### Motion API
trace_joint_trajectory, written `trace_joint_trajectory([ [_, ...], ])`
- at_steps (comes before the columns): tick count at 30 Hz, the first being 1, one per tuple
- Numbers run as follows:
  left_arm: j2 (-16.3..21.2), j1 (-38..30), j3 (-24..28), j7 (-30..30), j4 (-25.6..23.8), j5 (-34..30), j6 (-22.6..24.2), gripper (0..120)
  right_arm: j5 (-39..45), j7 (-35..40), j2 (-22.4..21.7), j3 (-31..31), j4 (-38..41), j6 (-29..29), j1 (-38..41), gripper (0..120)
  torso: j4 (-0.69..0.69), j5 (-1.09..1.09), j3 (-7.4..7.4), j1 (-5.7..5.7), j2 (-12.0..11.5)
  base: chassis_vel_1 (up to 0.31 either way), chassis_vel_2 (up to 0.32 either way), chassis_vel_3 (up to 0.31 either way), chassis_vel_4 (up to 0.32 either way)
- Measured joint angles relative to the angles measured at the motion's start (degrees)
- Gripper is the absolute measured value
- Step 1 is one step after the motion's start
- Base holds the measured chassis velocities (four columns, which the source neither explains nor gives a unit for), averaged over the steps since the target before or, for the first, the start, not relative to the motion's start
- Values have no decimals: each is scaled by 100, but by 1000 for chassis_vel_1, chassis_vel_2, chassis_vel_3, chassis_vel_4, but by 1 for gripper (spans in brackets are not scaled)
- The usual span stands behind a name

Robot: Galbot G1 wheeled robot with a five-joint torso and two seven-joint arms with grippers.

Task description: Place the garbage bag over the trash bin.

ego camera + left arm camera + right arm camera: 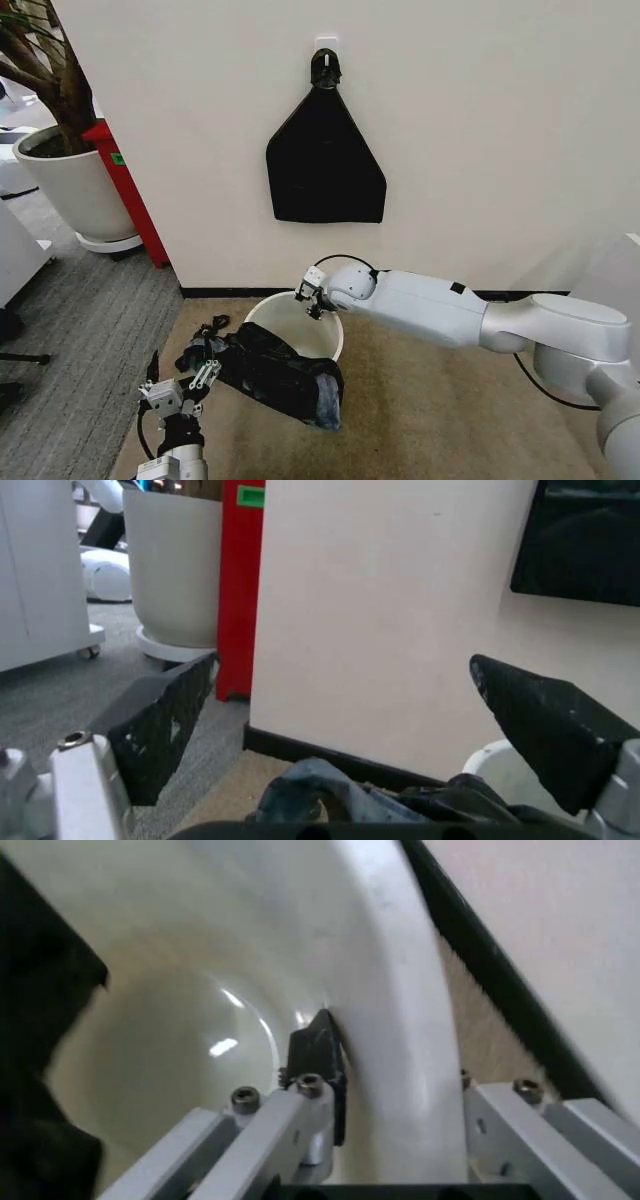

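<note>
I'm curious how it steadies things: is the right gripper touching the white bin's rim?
Touching. In the right wrist view the right gripper straddles the trash bin rim, its inner finger pressed against the inside wall.

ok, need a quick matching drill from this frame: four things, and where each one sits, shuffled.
Things:
1. garbage bag
2. trash bin
3. right gripper
4. black triangular sheet

Places:
A. hanging on the wall
B. straddling the bin's rim
C. draped over the bin's front-left edge
D. on the carpet against the wall

Pairs: 1-C, 2-D, 3-B, 4-A
</note>
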Motion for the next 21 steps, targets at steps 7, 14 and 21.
trace_joint_trajectory([
  [7, 44, -50, 41, -1, 88, 12, 0, 99, 2161, 2801, -231, 913, 860, -3, -684, 1, 3, 3, 1, 0, -1, 0, 0, 0, 0],
  [14, 35, -86, 61, 1, 109, 35, 4, 99, 2796, 4058, -417, 1361, 1161, 2, -1001, 0, 3, 3, 1, 0, -1, 0, 0, 0, 0],
  [21, 62, -159, 34, -11, 217, 31, -38, 99, 4467, 5689, -843, 1968, 1737, 4, -1537, 0, 1, 2, -1, 0, 0, 0, 0, 0, 0],
])
